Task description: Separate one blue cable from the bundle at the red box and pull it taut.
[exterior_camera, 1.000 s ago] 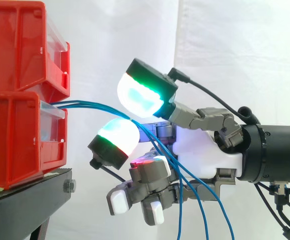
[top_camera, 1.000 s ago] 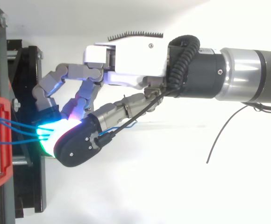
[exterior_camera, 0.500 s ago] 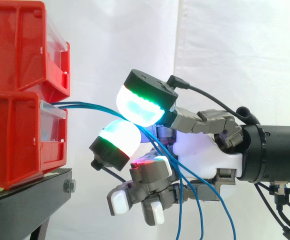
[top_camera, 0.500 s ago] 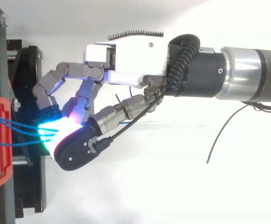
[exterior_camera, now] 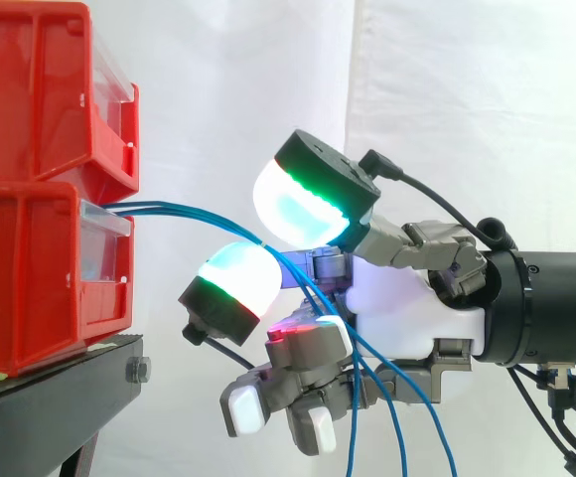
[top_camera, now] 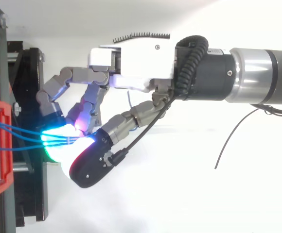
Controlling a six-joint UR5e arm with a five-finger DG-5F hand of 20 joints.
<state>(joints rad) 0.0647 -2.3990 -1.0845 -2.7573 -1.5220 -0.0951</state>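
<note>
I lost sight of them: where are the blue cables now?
Side view: the blue cables leave the lower red box at left, pass between the hand's glowing pads, then hang down.

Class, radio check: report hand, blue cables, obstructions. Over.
Hand pinching blue cables together. None separated; run from red bin slack. No obstruction seen.

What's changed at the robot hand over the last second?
On the robot hand, the upper fingertip first dipped toward the lower pad, then swung back toward the wrist. The blue cables remain between the two pads, still bundled. The red box is unmoved.
</note>
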